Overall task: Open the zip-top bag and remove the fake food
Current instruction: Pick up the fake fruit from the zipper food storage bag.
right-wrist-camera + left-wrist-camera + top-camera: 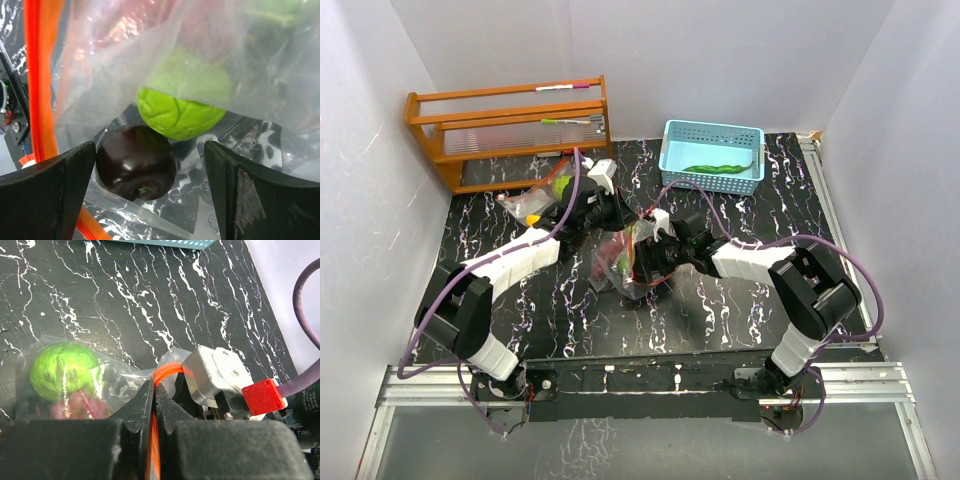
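The left gripper (154,390) is clamped shut on the orange zip strip (167,371) of the zip-top bag (125,65), apparently to hold the mouth up and apart in the middle of the tabletop (125,300). The right gripper (150,150) is inside that mouth with its jaws wide open. The dark round piece (135,167) sits between them, just beside one finger and clear of the other. A lime-green ball (180,112) lies just beyond it.

Room is tight here: loose plastic drapes over the fingers and the zip strip runs close along one side. Outside the bag, bare tabletop leads to the far-right basket (712,135), which holds the long green vegetable (715,168).
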Controlling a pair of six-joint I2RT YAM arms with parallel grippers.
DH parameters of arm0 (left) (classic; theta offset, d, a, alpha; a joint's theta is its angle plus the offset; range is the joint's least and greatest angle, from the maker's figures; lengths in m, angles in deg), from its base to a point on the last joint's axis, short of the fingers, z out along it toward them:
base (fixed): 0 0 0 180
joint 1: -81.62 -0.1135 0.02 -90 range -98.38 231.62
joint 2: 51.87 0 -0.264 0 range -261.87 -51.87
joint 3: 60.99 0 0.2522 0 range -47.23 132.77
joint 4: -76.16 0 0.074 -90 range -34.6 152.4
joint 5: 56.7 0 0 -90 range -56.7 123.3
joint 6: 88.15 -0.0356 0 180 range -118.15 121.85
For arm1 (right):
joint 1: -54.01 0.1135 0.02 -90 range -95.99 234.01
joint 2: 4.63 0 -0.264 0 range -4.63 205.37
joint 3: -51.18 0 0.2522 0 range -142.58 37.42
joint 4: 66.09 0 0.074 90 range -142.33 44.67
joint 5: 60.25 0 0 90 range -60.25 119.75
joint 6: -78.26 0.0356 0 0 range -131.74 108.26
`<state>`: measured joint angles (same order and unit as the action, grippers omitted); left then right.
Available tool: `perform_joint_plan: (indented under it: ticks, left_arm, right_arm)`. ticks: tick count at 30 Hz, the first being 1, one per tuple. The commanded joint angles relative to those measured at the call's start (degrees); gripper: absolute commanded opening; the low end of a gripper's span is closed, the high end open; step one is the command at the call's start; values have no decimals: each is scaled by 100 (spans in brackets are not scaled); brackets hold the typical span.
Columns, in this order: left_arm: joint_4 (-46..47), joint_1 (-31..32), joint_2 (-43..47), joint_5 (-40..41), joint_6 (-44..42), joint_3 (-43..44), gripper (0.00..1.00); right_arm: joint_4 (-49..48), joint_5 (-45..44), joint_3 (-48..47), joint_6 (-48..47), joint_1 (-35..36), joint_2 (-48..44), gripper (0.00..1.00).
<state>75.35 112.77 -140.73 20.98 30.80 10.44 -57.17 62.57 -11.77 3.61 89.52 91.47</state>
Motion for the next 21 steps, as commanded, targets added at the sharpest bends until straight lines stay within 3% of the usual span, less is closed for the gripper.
perform_joint_plan:
  ticks: [1, 4, 7, 14, 21]
  left_arm:
    - [259, -36, -7, 87, -57, 300, 0]
    - [285, -34, -5, 104, -35, 284, 0]
    - [304, -31, -4, 107, -17, 280, 0]
    - [236, -36, 15, 162, -37, 261, 0]
    - [149, -34, -52, 140, -143, 289, 0]
  right_arm:
    - [205, -249, 283, -403, 86, -119, 93]
    - [332, -632, 418, -478, 84, -153, 90]
    - [348, -621, 458, -472, 82, -107, 75]
    - [311, -867, 414, -275, 81, -387, 50]
    - [544, -1742, 262, -122, -2, -1098, 48]
